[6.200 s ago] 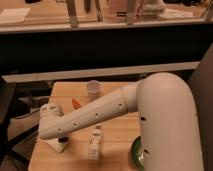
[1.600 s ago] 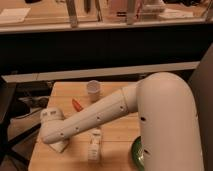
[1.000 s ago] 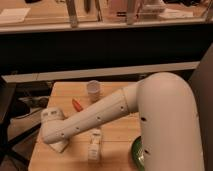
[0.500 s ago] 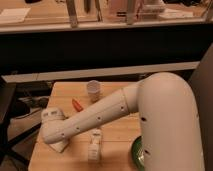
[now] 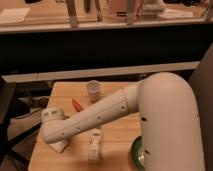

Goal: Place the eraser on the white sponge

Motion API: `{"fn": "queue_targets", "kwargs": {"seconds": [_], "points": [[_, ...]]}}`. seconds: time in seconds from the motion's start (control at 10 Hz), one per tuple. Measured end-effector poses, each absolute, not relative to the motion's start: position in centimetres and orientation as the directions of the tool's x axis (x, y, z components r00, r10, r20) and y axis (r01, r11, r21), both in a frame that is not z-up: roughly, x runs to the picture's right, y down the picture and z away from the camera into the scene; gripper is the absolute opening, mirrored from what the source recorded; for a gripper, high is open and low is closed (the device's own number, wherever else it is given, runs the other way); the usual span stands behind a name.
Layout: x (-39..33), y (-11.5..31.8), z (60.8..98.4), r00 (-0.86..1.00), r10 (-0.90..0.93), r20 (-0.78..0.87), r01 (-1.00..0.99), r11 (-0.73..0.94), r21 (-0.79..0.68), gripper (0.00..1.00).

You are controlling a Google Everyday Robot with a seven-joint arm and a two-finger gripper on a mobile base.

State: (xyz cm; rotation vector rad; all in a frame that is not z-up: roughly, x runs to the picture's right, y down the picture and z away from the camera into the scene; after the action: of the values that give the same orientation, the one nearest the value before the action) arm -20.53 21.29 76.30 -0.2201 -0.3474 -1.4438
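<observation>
End effector (image 5: 52,119) at 8 o'clock on counter (image 5: 117,136), over white sponge (image 5: 60,146). Arm covers it, grip state cannot tell. Only 1 sponge corner shows. Eraser hidden.

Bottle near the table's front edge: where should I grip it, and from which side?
Probably grip the small whitish bottle across its body, coming from above: it stands upright and slim, with the arm close behind it. The gripper is at the table's front-left, over the white sponge.
</observation>
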Motion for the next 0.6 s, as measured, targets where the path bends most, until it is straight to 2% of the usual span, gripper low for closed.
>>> {"fn": "queue_targets", "kwargs": {"seconds": [0.6], "points": [[-22.0, 22.9, 75.4, 0.036, -0.860, 0.508, 0.974, 0.144, 0.175, 0.00]]}}
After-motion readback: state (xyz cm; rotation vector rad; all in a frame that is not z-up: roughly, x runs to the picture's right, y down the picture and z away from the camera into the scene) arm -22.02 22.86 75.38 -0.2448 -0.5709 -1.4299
